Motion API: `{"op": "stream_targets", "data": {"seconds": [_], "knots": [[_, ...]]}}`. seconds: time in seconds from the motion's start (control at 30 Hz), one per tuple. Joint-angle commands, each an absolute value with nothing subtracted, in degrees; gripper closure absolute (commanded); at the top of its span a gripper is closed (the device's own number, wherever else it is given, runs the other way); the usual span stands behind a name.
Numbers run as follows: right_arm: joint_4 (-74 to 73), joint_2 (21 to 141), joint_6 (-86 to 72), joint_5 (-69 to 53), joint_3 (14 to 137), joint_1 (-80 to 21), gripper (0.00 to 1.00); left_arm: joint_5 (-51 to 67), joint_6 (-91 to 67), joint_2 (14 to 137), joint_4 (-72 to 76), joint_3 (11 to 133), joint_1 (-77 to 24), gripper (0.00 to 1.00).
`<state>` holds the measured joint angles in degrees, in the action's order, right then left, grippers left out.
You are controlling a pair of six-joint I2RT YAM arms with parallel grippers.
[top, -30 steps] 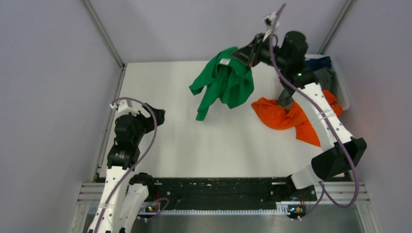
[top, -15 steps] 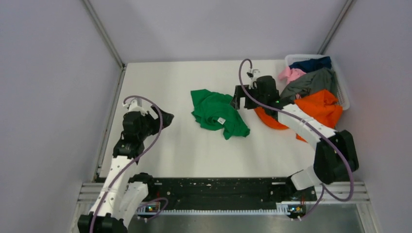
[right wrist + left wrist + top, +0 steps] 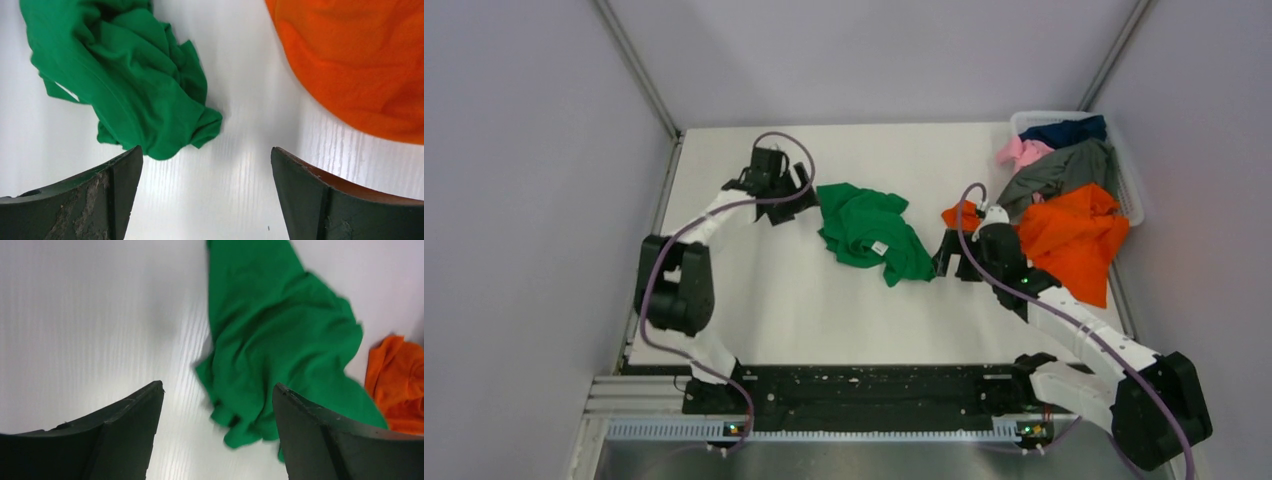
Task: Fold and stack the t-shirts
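Flattening looks next: we pose left claw (image 3: pixel 796 195) at ten o'clock of the green shirt (image 3: pixel 869 232), right claw (image 3: pixel 946 262) at four, both spread empty, to pinch opposite edges.

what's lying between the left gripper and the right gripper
The crumpled green t-shirt lies between the left gripper and the right gripper. The top view shows this, and each wrist view has the shirt ahead of its open jaws.

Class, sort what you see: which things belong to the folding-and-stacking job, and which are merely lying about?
Job: crumpled bright green cloth t-shirt; orange cloth t-shirt; grey cloth t-shirt; navy blue cloth t-shirt; pink cloth t-shirt.
Lying about: white plastic basket; white table.
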<state>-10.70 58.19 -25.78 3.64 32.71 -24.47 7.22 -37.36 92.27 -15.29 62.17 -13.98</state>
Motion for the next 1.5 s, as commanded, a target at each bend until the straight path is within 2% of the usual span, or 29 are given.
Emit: {"op": "stream_targets", "data": {"seconds": [0.0,0.17,0.33,0.47,0.5,0.53,0.57,0.6,0.7,0.73,0.9,1.17,1.47], "knots": [[-4.10,57.45,-27.93,0.30,28.43,-24.34,0.04,5.63,-33.95,110.18,-28.12,85.22,-13.97,0.17],[7.21,61.40,-27.19,-6.95,24.65,-24.27,0.12,11.25,-34.60,121.07,-28.78,93.32,-14.11,0.17],[15.06,71.61,-25.98,-12.49,25.45,-24.38,0.19,15.27,-35.81,125.75,-26.85,94.88,-15.47,0.16],[19.26,79.22,-26.15,-14.88,27.20,-24.50,0.33,18.45,-36.71,128.56,-23.99,96.29,-17.11,0.19],[20.00,80.38,-26.14,-15.43,27.69,-24.56,0.43,19.98,-36.99,129.45,-23.25,97.20,-17.46,0.27],[20.46,81.32,-25.91,-16.09,28.32,-24.76,0.53,21.42,-37.22,130.36,-22.04,97.93,-17.82,0.44],[20.38,81.71,-25.80,-16.37,28.92,-24.88,0.63,23.02,-37.57,131.03,-20.78,98.47,-18.10,0.75],[19.78,81.46,-25.45,-16.45,29.59,-25.14,0.74,24.00,-38.13,131.27,-19.84,98.82,-18.32,0.98],[15.63,77.94,-23.98,-13.81,31.29,-25.30,0.98,24.21,-38.26,128.00,-18.96,97.84,-18.60,1.00],[13.87,76.18,-23.19,-12.08,31.96,-25.26,1.00,22.81,-38.17,125.25,-18.90,96.28,-18.63,1.00],[2.21,67.85,-20.26,-6.18,38.41,-25.25,1.00,13.49,-36.94,103.07,-13.41,82.86,-18.99,1.00],[-11.58,51.29,-17.14,-8.15,49.95,-25.26,1.00,0.72,-32.65,63.48,-11.77,68.89,-21.24,1.00],[-14.78,43.44,-14.81,-18.76,68.06,-25.25,1.00,2.79,-29.81,38.20,-15.49,72.52,-21.67,1.00]]}}
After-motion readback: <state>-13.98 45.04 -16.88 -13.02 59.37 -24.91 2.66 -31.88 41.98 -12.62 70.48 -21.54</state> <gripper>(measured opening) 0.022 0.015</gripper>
